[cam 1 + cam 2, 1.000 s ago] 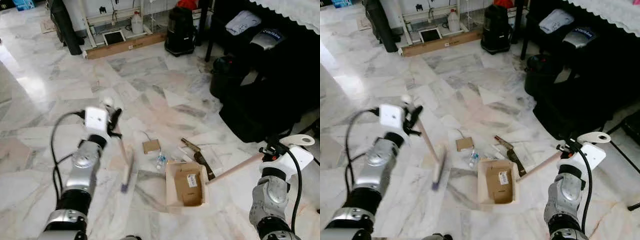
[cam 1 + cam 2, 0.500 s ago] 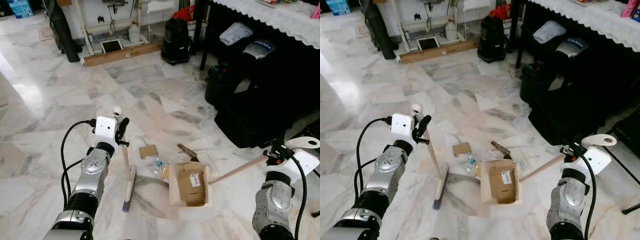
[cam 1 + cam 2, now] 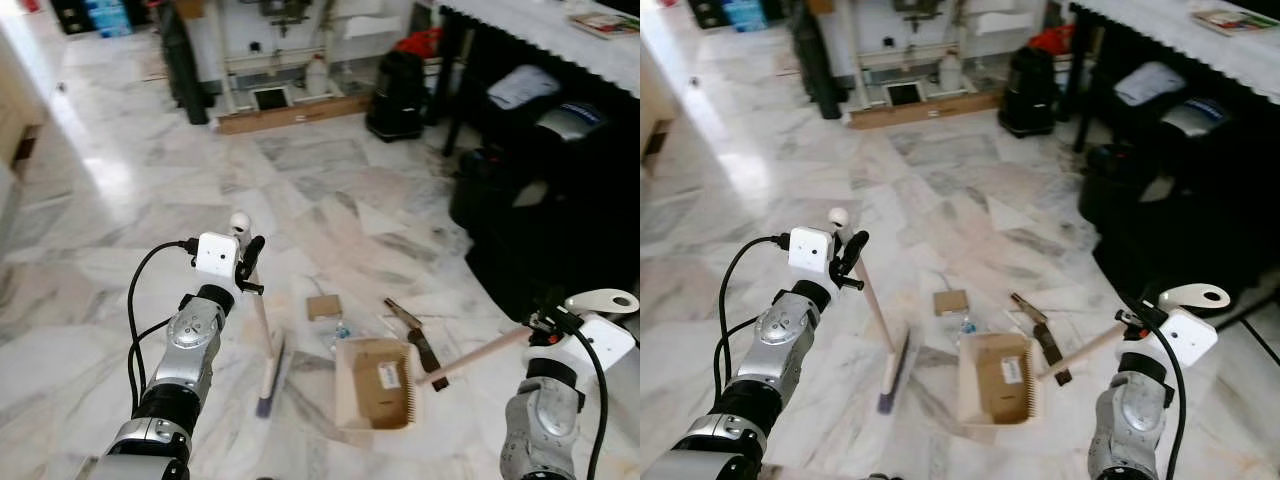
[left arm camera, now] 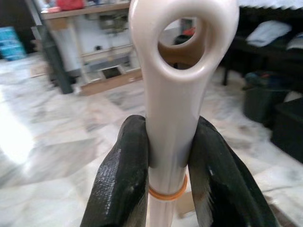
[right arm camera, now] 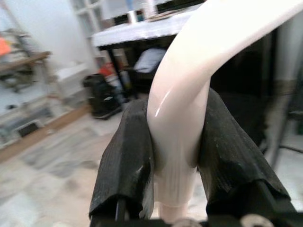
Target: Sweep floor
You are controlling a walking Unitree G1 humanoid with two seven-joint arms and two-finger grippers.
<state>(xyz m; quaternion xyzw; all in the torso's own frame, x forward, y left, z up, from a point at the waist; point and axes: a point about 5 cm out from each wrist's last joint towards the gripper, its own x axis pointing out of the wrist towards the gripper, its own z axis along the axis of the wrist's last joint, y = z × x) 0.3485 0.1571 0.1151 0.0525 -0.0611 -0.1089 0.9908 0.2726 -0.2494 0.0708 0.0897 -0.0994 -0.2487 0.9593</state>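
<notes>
We hold the broom (image 3: 262, 330) in our left end effector (image 3: 243, 262), its black fingers (image 4: 120, 175) clenched on the pale handle just below the hanging loop. The bristle head rests on the marble floor (image 3: 130, 200), just to the left of the dustpan (image 3: 377, 382). Our right end effector (image 3: 546, 322) is clamped around the curved top of the dustpan's long handle, and the pan sits flat on the floor with its mouth toward the broom head.

The litter lies close beyond the pan: a small cardboard piece (image 3: 323, 306), a little plastic bottle (image 3: 340, 328) touching the pan's far edge, and a dark strip of debris (image 3: 418, 338) beside its right corner. Something flat and brown with a label already lies inside the pan.

We judge the main risk to be the broom's position: its head is beside the pan, on our side of the litter, so a stroke from here would miss it or push it away. A careless pull could also drive the bottle against the rim and make it roll off. If our right arm lifts or twists the handle, the pan could tip and spill what it holds.
</notes>
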